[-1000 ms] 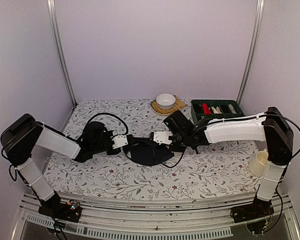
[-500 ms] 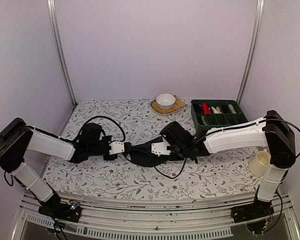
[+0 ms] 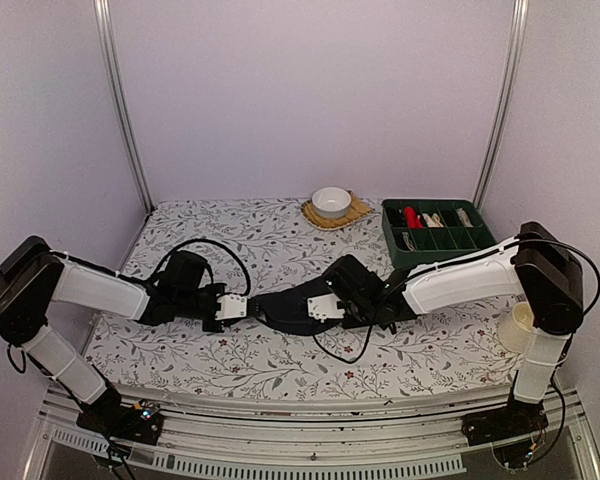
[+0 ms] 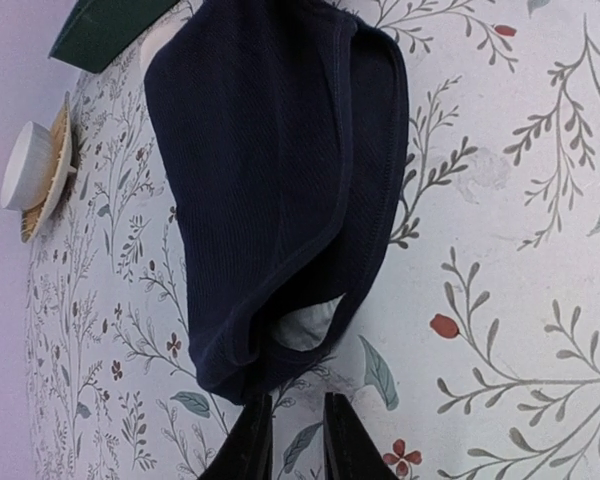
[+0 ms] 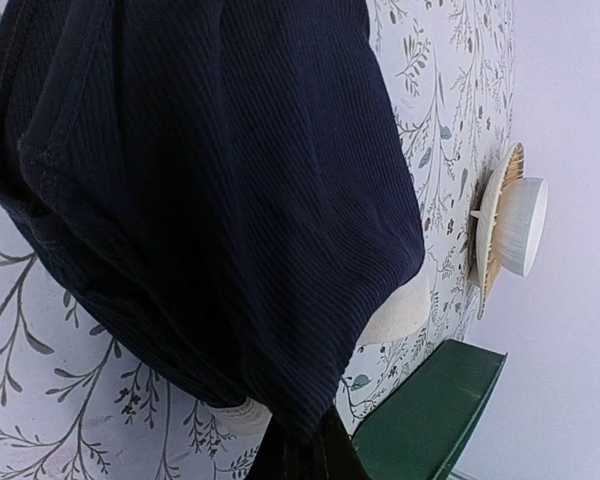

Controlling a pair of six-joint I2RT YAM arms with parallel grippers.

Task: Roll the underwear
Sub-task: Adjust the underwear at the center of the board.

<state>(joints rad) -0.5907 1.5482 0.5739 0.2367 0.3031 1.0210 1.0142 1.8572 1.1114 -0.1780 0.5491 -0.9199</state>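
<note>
One piece of the underwear [image 3: 285, 309], a dark ribbed cloth, lies bunched in a folded band on the flowered table between my two grippers. My left gripper [image 3: 234, 308] is low at its left end. In the left wrist view the cloth's hem [image 4: 270, 180] ends just ahead of the gripper [image 4: 288, 405], whose jaws stand slightly apart with bare table between them. My right gripper [image 3: 325, 308] is at the right end. In the right wrist view the gripper [image 5: 302, 440] is shut on an edge of the cloth [image 5: 210, 180]. No second garment and no orange-red tag show.
A white bowl [image 3: 331, 199] on a woven mat stands at the back middle. A green compartment tray [image 3: 440, 225] with small items stands at the back right. A cream cup [image 3: 520, 325] stands by the right arm's base. Cables loop beside both wrists.
Both grippers have moved toward the near edge and come down. The cloth, which hung wider between them, now lies flatter as a narrower band on the table.
</note>
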